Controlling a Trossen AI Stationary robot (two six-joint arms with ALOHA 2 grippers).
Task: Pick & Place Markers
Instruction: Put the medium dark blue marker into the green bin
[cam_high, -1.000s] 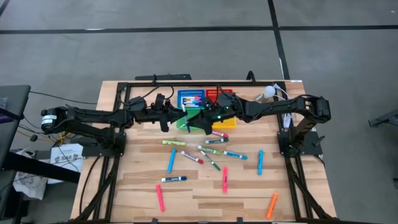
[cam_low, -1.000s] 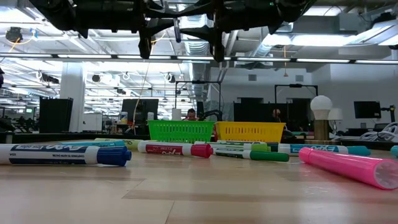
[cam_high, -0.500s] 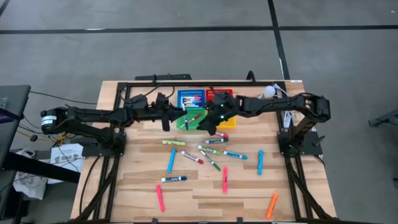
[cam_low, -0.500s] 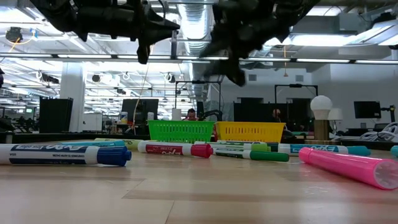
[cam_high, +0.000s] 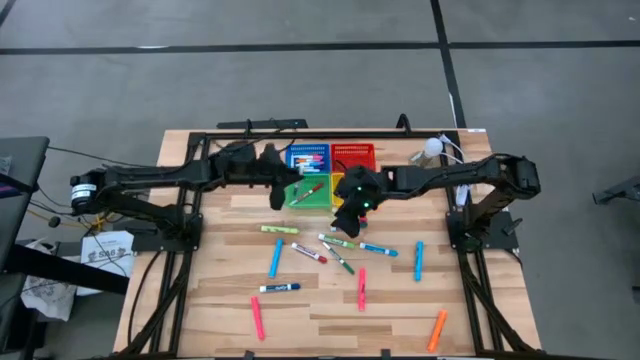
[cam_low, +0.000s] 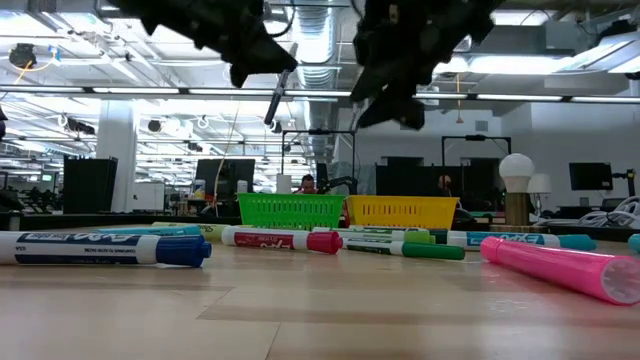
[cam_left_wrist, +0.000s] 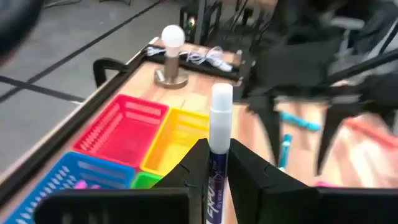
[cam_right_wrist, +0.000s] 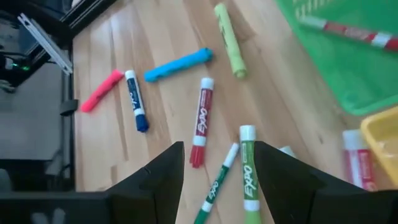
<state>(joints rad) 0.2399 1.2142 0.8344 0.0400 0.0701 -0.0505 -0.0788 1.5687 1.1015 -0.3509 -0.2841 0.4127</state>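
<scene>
Several markers lie flat on the wooden table (cam_high: 200, 300), among them a green one (cam_right_wrist: 249, 171), a red one (cam_right_wrist: 200, 121) and a light blue one (cam_high: 275, 258). My right gripper (cam_right_wrist: 221, 174) hangs open above the green and red ones, touching nothing; in the high view it (cam_high: 347, 213) is just near of the baskets. My left gripper (cam_high: 283, 192) is beside the green basket (cam_high: 312, 198), shut on a white-barrelled marker (cam_left_wrist: 221, 115). A red marker (cam_high: 310, 189) lies in the green basket. My left gripper pinches the white marker's barrel (cam_left_wrist: 217, 163) between its two fingers, which lie across it. The white end (cam_left_wrist: 222, 96) sticks out well beyond the fingertips. The marker (cam_low: 279, 88) is lifted clear of the table, slanting in the low view.
Blue (cam_high: 308, 157), red (cam_high: 352, 153) and yellow (cam_left_wrist: 180, 134) baskets stand with the green one at the far middle. A round white lamp (cam_high: 432, 148) is at the far right. Pink (cam_high: 257, 318) and orange (cam_high: 437, 328) markers lie near the front edge.
My right gripper has come away from above the green basket toward the near edge, sinking and tipping downward over the loose markers. A red marker now shows in the green basket. My left gripper has rolled and shifted slightly right; its marker now slants.
</scene>
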